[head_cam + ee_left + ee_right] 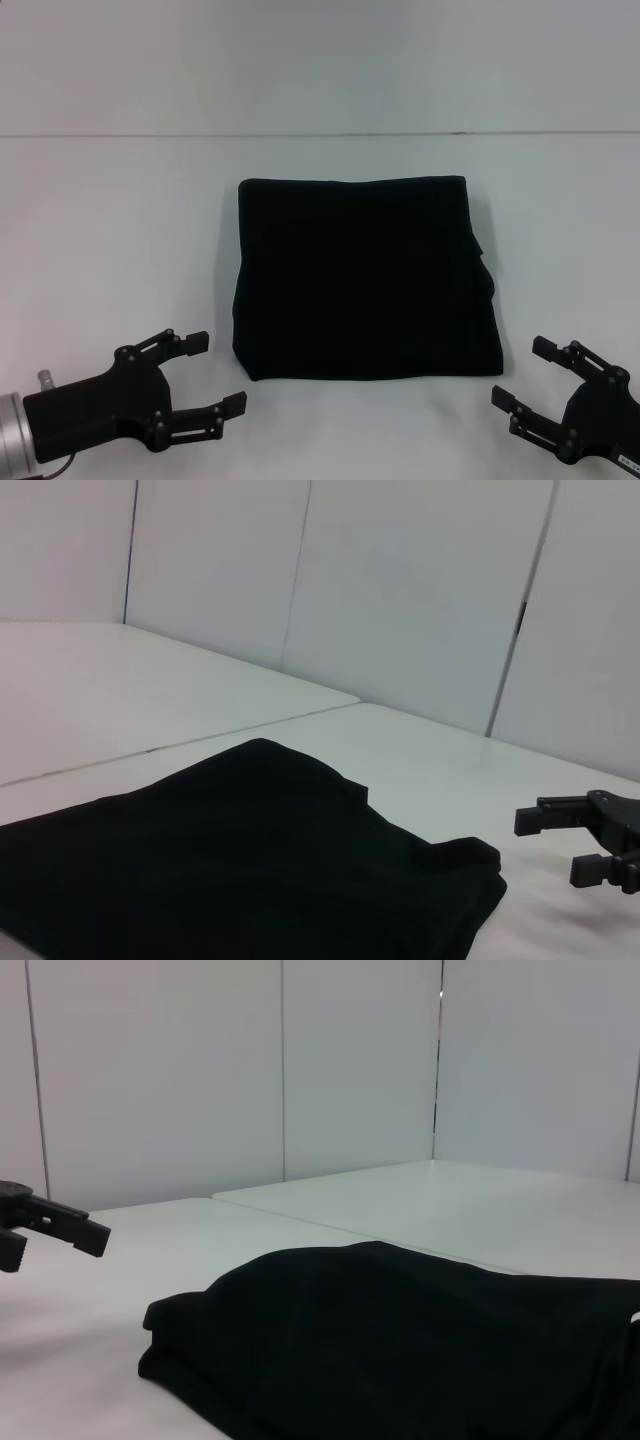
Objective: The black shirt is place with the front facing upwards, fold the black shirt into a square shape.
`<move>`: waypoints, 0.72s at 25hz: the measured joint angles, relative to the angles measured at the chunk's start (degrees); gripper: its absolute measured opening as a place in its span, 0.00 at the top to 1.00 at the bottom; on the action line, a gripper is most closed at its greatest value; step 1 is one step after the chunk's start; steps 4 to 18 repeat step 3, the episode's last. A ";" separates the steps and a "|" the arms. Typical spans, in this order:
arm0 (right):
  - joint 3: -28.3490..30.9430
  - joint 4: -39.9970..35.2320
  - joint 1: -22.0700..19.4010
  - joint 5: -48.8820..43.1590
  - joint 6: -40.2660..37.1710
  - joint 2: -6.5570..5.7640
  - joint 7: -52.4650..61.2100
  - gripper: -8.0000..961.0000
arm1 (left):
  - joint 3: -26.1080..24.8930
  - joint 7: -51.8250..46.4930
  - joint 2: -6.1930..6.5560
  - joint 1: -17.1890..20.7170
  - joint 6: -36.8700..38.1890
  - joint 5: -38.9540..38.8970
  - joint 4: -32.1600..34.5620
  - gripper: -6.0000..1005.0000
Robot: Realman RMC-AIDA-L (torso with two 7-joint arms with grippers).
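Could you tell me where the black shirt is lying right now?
In the head view the black shirt lies folded mid-table, ahead of and between the left hand and right hand.

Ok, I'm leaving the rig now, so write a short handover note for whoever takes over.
Left gripper: open, empty, near the table's front edge, left of the shirt.
Right gripper: open, empty, front right of the shirt.
Black shirt: mid-table, folded into a roughly square stack, no lettering showing.
Done: fold looks complete.
Left: perhaps tidy the slightly uneven right edge.

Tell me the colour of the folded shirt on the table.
Plain black: the shirt shows no lettering or pattern on its folded top face. The head view shows it best.
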 joint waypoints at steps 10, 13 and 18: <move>0.00 0.00 0.00 0.06 0.00 0.00 0.00 0.12 | 0.00 0.00 0.00 -0.11 0.00 0.03 -0.02 0.06; 0.00 0.00 0.00 0.06 0.00 0.00 0.00 0.12 | 0.00 0.00 0.00 -0.11 0.00 0.03 -0.02 0.06; 0.00 0.00 0.00 0.06 0.00 0.00 0.00 0.12 | 0.00 0.00 0.00 -0.11 0.00 0.03 -0.02 0.06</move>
